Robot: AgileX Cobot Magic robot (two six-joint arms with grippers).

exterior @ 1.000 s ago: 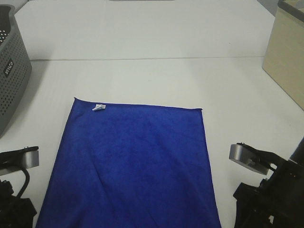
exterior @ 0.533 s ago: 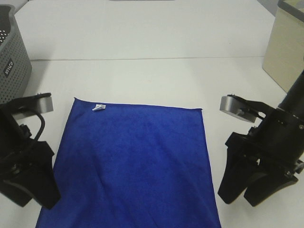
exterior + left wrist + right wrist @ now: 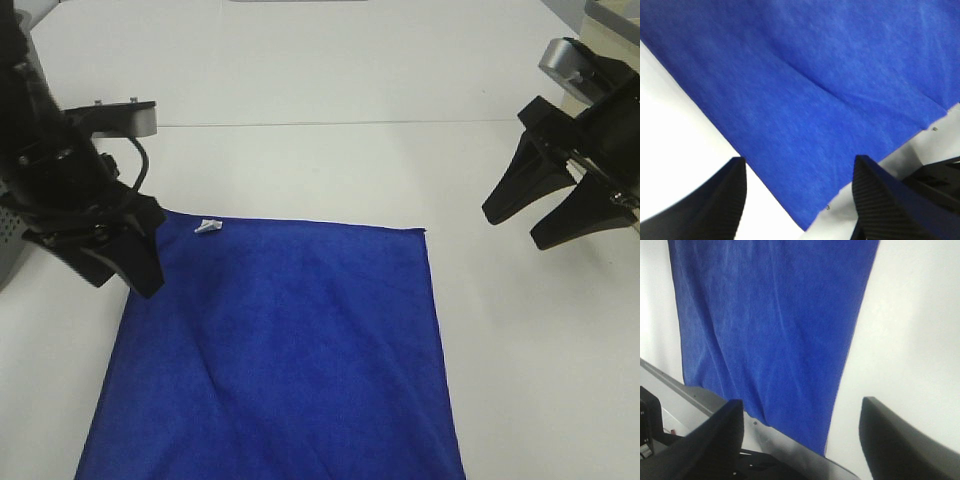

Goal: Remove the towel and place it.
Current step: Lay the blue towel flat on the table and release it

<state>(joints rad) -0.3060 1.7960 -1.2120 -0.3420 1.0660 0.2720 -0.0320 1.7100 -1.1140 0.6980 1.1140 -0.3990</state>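
Both arms have swung toward the far corners since the earlier frame. On the table (image 3: 350,170) the towel (image 3: 280,350) lies flat and ungripped, so you have the whole removal left. Your left pincer (image 3: 122,275) gapes wide at its far-left edge, holding nothing; your right pincer (image 3: 515,228) — equally wide, empty — hangs well apart.

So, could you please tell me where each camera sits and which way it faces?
Exterior high: mounted high, looking down on the white table and the blue towel; shows left pincer and right pincer.
Left wrist: on the left arm, facing the towel through its open pincer.
Right wrist: on the right arm, facing the towel's edge and table past its open pincer.
Shared: all three show the towel.
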